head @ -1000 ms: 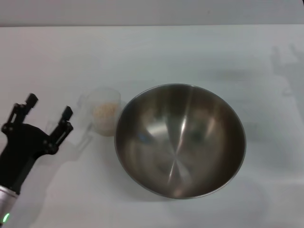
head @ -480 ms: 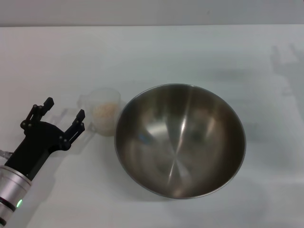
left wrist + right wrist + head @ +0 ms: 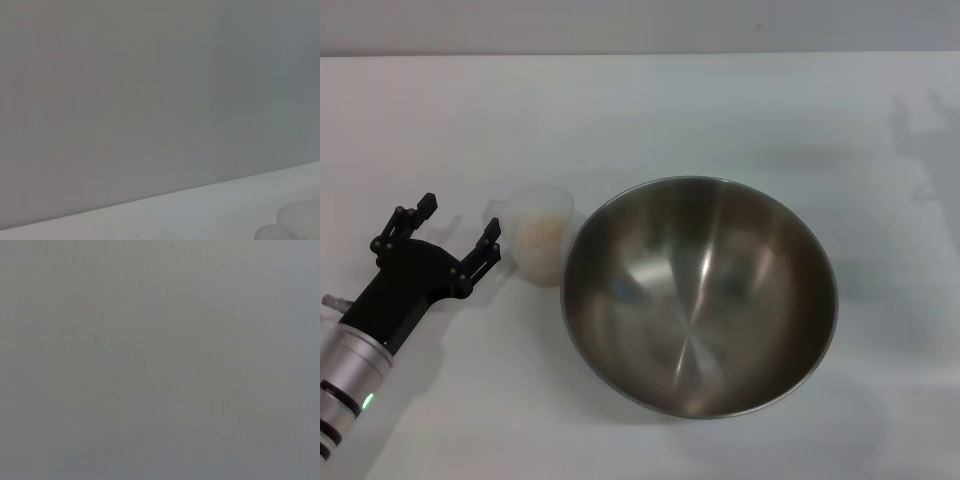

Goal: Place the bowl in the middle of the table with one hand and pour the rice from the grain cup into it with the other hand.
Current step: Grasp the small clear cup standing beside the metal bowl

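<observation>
Bowl (image 3: 700,296): steel, upright, near the middle of the white table (image 3: 650,110), with the grain cup (image 3: 538,245) just beside its left rim, upright, pale rice (image 3: 541,238) inside. Left gripper (image 3: 459,229): low at the table's left, fingers spread wide, one fingertip close by the cup, nothing held. Right gripper: out of sight; right wrist view only flat grey.

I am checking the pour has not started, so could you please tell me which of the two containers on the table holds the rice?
The grain cup, the small clear one beside the left gripper, holds the rice. The big steel bowl is empty.
</observation>
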`<act>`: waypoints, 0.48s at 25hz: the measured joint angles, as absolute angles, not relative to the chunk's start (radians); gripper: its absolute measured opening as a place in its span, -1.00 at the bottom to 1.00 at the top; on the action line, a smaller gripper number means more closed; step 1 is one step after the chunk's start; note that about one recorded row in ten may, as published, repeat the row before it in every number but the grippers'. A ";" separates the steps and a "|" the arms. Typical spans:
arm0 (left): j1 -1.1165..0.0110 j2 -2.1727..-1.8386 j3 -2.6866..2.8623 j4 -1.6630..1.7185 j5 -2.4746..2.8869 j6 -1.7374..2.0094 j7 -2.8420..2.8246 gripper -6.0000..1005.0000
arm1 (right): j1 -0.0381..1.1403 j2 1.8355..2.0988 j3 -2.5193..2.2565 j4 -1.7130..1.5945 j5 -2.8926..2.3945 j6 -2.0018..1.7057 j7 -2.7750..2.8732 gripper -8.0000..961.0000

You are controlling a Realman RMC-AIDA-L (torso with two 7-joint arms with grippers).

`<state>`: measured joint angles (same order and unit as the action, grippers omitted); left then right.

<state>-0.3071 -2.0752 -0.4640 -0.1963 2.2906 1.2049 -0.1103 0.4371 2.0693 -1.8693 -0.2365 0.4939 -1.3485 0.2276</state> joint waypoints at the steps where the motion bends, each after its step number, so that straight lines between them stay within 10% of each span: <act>1: -0.311 -2.075 -0.467 -0.196 2.290 1.198 -0.111 0.64 | 0.437 2.069 -1.869 -0.237 0.494 -1.348 0.228 0.02; 12: -0.354 -2.075 -0.492 -0.197 2.290 1.144 -0.115 0.63 | 0.448 2.070 -1.869 -0.232 0.498 -1.341 0.228 0.02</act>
<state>-0.3536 -2.0746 -0.4923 -0.1969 2.2901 1.1442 -0.1147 0.4475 2.0704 -1.8693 -0.2316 0.4979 -1.3411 0.2277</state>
